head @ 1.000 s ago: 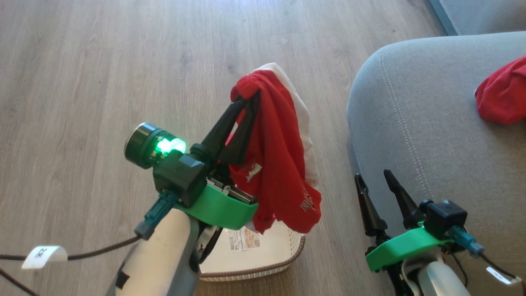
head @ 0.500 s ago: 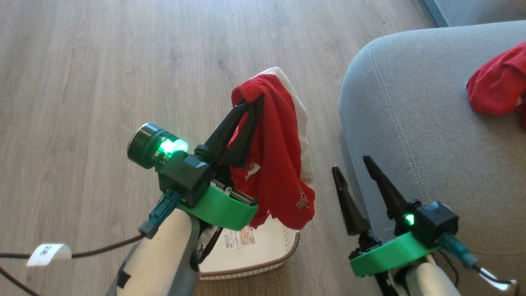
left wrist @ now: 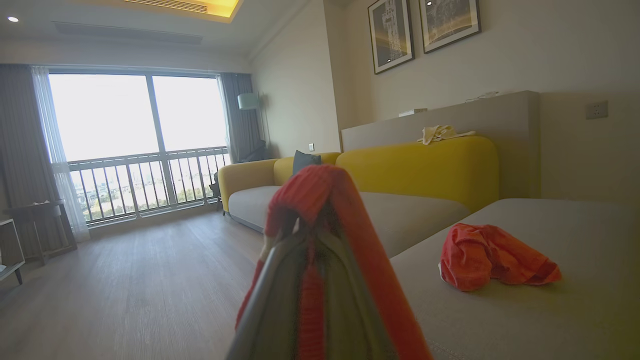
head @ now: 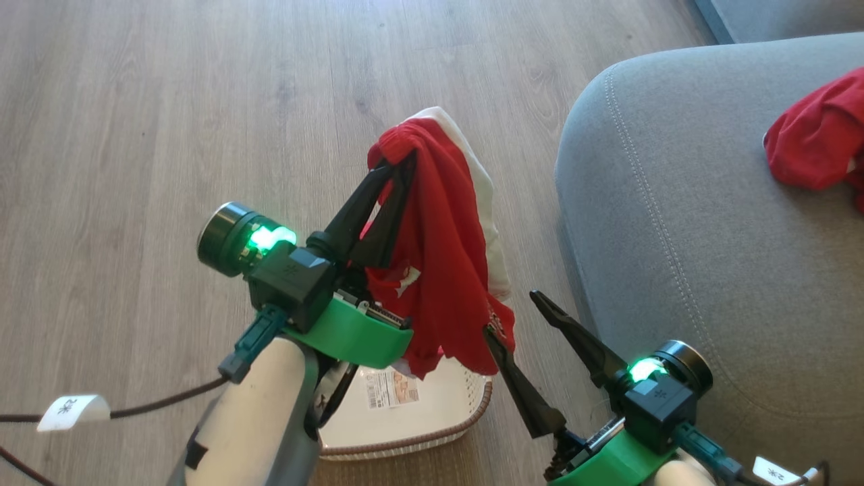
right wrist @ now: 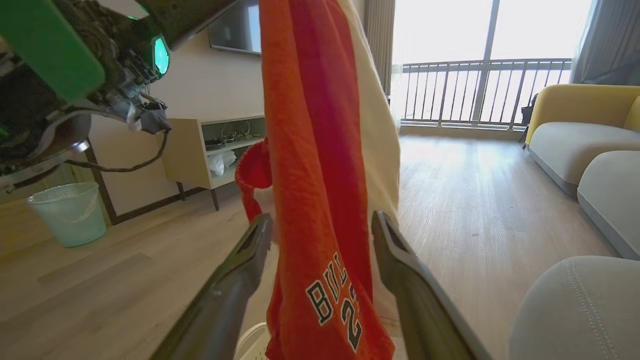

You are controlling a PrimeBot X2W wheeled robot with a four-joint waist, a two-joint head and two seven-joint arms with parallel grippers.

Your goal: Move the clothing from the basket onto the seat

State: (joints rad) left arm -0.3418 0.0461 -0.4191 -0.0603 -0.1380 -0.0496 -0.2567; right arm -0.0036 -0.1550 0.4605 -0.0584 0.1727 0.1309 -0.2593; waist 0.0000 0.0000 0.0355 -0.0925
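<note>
My left gripper [head: 395,160] is shut on the top of a red garment with white trim and lettering [head: 445,256], which hangs above the cream basket [head: 432,437] on the floor. In the left wrist view the fabric [left wrist: 350,215] drapes over the shut left gripper [left wrist: 305,235]. My right gripper [head: 511,312] is open beside the garment's lower hem. In the right wrist view the hanging garment [right wrist: 320,150] shows between the spread fingers [right wrist: 250,250], ungripped. A second red garment [head: 810,148] lies on the grey seat [head: 675,202], also seen as the crumpled garment [left wrist: 492,257] on the cushion [left wrist: 575,310].
Wood floor [head: 169,101] spreads left and ahead. A dark cable with a white tag [head: 67,410] trails at the lower left. The right wrist view shows a mint waste bin [right wrist: 67,212] and a low shelf unit [right wrist: 210,150] by the wall; a yellow-backed sofa [left wrist: 415,167] runs beyond the seat.
My right gripper has swung left from the seat's edge to the hanging garment's lower hem, staying open. The left gripper, still holding the garment, has shifted slightly left.
</note>
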